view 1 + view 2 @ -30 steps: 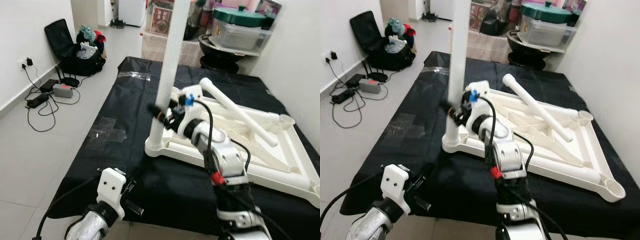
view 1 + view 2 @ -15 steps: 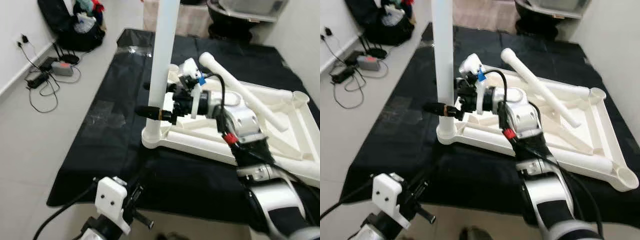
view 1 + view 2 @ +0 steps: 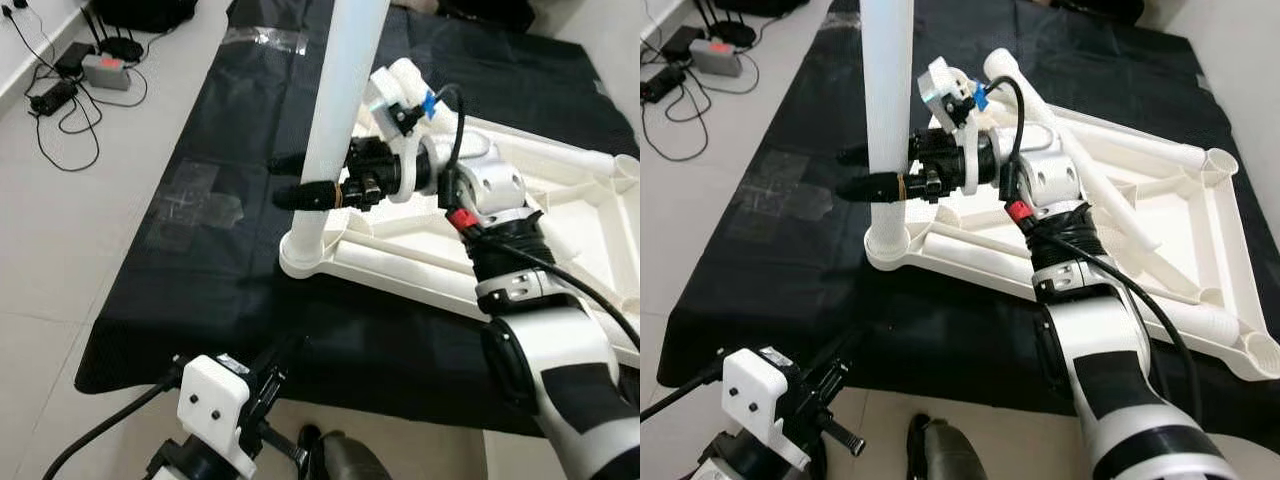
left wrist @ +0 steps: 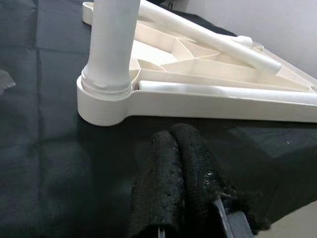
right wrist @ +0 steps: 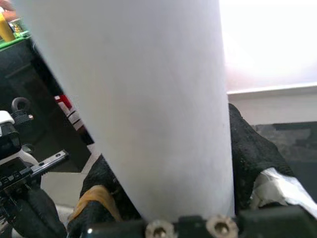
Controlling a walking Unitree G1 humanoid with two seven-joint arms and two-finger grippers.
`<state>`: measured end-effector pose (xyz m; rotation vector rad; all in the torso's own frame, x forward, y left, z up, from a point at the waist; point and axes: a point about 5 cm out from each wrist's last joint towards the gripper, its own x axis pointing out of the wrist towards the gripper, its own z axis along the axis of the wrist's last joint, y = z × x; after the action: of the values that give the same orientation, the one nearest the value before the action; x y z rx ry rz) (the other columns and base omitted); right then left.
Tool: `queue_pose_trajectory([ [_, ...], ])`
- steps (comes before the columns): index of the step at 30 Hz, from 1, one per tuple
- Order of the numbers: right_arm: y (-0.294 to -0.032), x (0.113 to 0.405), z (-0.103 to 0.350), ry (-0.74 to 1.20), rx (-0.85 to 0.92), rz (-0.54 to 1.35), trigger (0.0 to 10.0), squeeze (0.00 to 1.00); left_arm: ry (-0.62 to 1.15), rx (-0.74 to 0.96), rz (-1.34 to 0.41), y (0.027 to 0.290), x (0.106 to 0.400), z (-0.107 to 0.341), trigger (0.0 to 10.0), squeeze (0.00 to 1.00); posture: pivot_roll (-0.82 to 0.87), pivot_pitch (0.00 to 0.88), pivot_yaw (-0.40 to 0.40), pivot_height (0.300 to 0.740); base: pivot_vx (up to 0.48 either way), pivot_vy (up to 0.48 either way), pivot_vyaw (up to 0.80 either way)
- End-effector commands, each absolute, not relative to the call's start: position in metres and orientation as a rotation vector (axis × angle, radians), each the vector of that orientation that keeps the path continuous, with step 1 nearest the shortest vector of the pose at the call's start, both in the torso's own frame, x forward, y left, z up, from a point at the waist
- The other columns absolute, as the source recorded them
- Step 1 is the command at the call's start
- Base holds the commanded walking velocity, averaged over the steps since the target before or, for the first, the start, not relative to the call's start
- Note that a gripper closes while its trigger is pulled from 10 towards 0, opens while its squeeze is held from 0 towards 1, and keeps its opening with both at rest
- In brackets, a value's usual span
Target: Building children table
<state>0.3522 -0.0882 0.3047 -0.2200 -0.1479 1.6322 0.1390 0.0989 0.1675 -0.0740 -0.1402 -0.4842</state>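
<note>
Since a second earlier the head camera had dipped and moved closer, and the right arm had stretched out further. Its right end effector (image 3: 310,185) clamped the white table leg (image 3: 340,110) low down, one black finger on each side. That leg stood upright in the corner socket of the upturned white table frame (image 3: 1120,250), which lay on a black sheet (image 3: 200,230) on a raised table. A second leg (image 3: 1070,150) lay loose across the frame. The left end effector (image 4: 181,163) hung near that corner, fingers seemingly pressed together.
</note>
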Motion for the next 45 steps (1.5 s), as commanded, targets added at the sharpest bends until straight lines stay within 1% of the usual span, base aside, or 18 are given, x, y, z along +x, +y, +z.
queue_pose_trajectory([
  [1,-0.098,0.353,0.293,-0.157,-0.135,1.505,0.0,0.0,-0.106,-0.073,-0.492,0.099,0.139,0.162,10.0,0.0,0.01,0.267,-0.168,0.74,0.0,0.0,0.0],
  [4,-0.095,0.344,0.263,-0.064,-0.045,1.233,0.0,0.0,-0.103,-0.069,-0.487,0.1,0.148,0.154,10.0,0.0,-0.04,0.197,-0.183,0.74,0.0,0.0,0.0],
  [6,-0.094,0.341,0.253,-0.029,-0.023,1.151,0.0,0.0,-0.103,-0.068,-0.485,0.101,0.151,0.152,10.0,0.0,-0.04,0.197,-0.183,0.74,0.0,0.0,0.0],
  [7,-0.095,0.34,0.226,0.097,-0.024,0.779,0.0,0.0,-0.099,-0.063,-0.483,0.101,0.156,0.147,10.0,0.0,-0.05,0.149,-0.184,0.74,0.0,0.0,0.0],
  [8,-0.095,0.34,0.226,0.097,-0.024,0.779,0.0,0.0,-0.099,-0.063,-0.483,0.101,0.156,0.147,10.0,0.0,-0.05,0.149,-0.184,0.74,0.0,0.0,0.0],
  [9,-0.102,0.336,0.21,0.18,-0.033,0.504,0.0,0.0,-0.096,-0.06,-0.481,0.102,0.16,0.144,10.0,0.0,-0.05,0.149,-0.184,0.74,0.0,0.0,0.0],
  [10,-0.099,0.326,0.191,0.224,-0.062,0.412,0.0,0.0,-0.092,-0.057,-0.48,0.103,0.167,0.14,10.0,0.0,-0.07,0.097,-0.182,0.74,0.0,0.0,0.0],
  [15,-0.034,0.345,0.192,0.151,-0.02,0.591,0.0,0.0,-0.081,-0.049,-0.47,0.106,0.196,0.125,10.0,0.0,-0.07,0.016,-0.176,0.74,0.0,0.0,0.0],
  [20,-0.004,0.349,0.203,0.113,-0.044,0.704,0.4,0.0,-0.078,-0.036,-0.446,0.108,0.207,0.118,10.0,0.0,-0.03,0.0,-0.189,0.74,0.0,0.0,0.0],
  [21,0.001,0.345,0.205,0.126,-0.06,0.711,10.0,0.0,-0.079,-0.03,-0.443,0.109,0.209,0.116,10.0,0.0,-0.02,0.0,-0.188,0.74,0.0,0.0,0.0],
  [25,0.002,0.341,0.209,0.119,-0.036,0.678,10.0,0.0,-0.083,-0.027,-0.442,0.109,0.211,0.115,10.0,0.0,-0.02,0.0,-0.187,0.74,0.0,0.0,0.0],
  [26,-0.003,0.341,0.213,0.089,-0.025,0.787,10.0,1.0,-0.086,-0.029,-0.447,0.109,0.209,0.115,10.0,0.0,-0.02,0.0,-0.176,0.74,0.0,0.0,0.0],
  [30,-0.015,0.342,0.221,0.016,-0.04,0.964,10.0,1.0,-0.09,-0.033,-0.458,0.108,0.204,0.116,10.0,0.0,-0.01,0.006,-0.171,0.74,0.0,0.0,0.0],
  [32,-0.039,0.35,0.242,-0.108,-0.037,1.116,10.0,1.0,-0.097,-0.041,-0.473,0.105,0.195,0.121,10.0,0.0,0.0,0.061,-0.169,0.74,0.0,0.0,0.0],
  [36,-0.051,0.353,0.255,-0.17,-0.034,1.187,10.0,1.0,-0.106,-0.046,-0.48,0.104,0.19,0.124,10.0,0.0,0.0,0.07,-0.169,0.74,0.0,0.0,0.0],
  [37,-0.058,0.354,0.262,-0.181,-0.064,1.255,10.0,1.0,-0.113,-0.048,-0.482,0.102,0.183,0.128,10.0,0.0,0.03,0.133,-0.174,0.74,0.0,0.0,0.0],
  [40,-0.068,0.354,0.278,-0.208,-0.083,1.396,10.0,1.0,-0.124,-0.053,-0.487,0.1,0.167,0.138,10.0,0.0,0.07,0.2,-0.174,0.74,0.0,0.0,0.0],
  [45,-0.074,0.352,0.286,-0.196,-0.095,1.543,10.0,1.0,-0.128,-0.058,-0.489,0.097,0.153,0.147,10.0,0.0,0.08,0.237,-0.172,0.74,0.0,0.0,0.0],
])
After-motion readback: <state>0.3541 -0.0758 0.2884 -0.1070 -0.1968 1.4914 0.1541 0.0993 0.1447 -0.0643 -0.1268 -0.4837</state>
